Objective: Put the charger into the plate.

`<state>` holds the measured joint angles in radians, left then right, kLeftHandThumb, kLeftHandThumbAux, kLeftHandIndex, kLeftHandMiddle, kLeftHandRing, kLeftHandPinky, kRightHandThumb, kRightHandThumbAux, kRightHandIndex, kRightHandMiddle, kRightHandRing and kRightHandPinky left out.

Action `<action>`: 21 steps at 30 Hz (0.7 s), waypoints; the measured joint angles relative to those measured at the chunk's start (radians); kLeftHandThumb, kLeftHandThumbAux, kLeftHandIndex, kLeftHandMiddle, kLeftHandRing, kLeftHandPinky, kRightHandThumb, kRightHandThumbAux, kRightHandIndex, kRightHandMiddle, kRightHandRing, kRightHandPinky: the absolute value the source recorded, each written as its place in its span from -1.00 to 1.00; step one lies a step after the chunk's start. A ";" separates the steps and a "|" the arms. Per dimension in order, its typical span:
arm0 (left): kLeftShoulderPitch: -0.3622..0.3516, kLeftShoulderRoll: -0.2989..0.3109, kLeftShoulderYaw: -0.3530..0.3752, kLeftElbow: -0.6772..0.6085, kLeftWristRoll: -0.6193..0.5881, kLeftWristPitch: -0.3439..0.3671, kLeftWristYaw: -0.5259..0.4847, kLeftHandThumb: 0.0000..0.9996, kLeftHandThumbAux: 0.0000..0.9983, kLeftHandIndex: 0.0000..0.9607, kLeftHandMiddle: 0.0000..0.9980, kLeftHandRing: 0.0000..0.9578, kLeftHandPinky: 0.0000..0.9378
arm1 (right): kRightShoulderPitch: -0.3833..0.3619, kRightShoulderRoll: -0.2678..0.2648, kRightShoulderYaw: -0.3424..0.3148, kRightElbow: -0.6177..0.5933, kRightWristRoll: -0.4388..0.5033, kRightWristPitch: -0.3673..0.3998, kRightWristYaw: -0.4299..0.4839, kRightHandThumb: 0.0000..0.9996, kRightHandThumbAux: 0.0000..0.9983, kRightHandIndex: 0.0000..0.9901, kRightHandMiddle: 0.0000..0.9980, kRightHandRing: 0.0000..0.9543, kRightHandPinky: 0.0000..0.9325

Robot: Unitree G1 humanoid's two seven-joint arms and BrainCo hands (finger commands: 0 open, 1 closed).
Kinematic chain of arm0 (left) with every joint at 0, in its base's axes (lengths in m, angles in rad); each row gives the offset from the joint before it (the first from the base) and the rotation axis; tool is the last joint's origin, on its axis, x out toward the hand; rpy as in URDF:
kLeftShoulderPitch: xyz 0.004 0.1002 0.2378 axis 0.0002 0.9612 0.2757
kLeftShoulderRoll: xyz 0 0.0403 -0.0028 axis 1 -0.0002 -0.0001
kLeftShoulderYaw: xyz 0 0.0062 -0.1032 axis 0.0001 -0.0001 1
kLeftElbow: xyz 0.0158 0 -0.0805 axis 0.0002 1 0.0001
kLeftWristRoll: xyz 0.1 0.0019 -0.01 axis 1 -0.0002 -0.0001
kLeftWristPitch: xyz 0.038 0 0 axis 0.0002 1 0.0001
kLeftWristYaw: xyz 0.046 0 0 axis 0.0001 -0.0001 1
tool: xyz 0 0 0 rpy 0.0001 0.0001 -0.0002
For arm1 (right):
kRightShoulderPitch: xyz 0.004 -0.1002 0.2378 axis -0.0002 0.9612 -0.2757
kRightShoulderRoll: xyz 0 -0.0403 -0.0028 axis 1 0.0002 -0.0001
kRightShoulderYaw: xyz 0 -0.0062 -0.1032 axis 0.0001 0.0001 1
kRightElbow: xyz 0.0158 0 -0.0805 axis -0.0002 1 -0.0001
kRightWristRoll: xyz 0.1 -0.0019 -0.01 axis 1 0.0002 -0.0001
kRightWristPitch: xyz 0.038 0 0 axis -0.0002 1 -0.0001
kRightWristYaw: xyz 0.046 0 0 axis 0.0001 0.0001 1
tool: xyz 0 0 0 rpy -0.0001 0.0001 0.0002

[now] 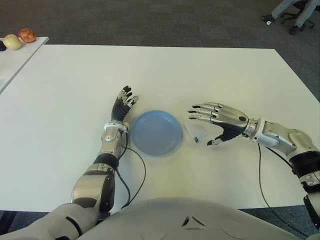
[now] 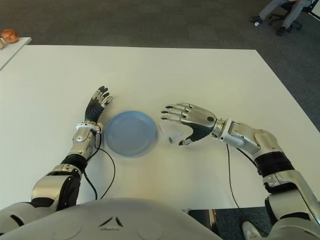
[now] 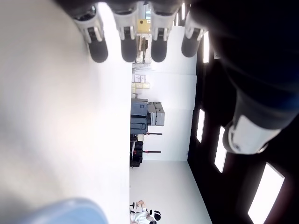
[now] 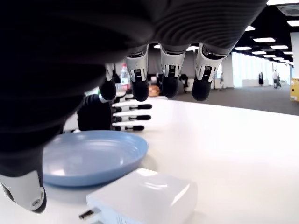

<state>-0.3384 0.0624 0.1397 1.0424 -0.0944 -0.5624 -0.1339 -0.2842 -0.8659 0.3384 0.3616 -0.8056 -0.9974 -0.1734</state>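
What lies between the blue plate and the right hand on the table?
The white charger lies there, on the table beside the blue plate, under the open right hand. The eye views show it; so does the right wrist view.

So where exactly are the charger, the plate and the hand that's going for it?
charger (image 4: 145,196): right wrist view, top face of its white body.
plate (image 1: 150,145): left eye view, bare blue inside near the rim.
right hand (image 1: 222,120): left eye view, back of the palm.

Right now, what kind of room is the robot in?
Probably an office or lab: grey carpet around a big white table, a wheeled office chair in the far corner, and rows of ceiling lights.
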 measured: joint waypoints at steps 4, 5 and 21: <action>0.000 0.001 0.000 0.002 0.000 -0.002 0.000 -1.00 0.17 -0.87 -0.79 -0.79 -0.74 | -0.001 0.037 -0.024 0.033 0.000 0.010 -0.058 -0.76 -0.33 -1.00 -1.00 -1.00 -1.00; 0.000 0.001 0.000 0.002 0.000 -0.003 0.000 -1.00 0.17 -0.86 -0.79 -0.79 -0.74 | -0.001 0.046 -0.029 0.040 -0.001 0.016 -0.071 -0.74 -0.38 -1.00 -1.00 -1.00 -1.00; 0.000 0.004 -0.005 0.002 0.018 -0.004 0.005 -1.00 0.20 -0.88 -0.89 -0.88 -0.84 | -0.049 0.116 -0.033 0.104 -0.028 0.062 -0.119 -0.64 -0.63 -1.00 -1.00 -1.00 -1.00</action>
<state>-0.3379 0.0661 0.1345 1.0447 -0.0766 -0.5663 -0.1288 -0.3329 -0.7502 0.3058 0.4653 -0.8337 -0.9358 -0.2927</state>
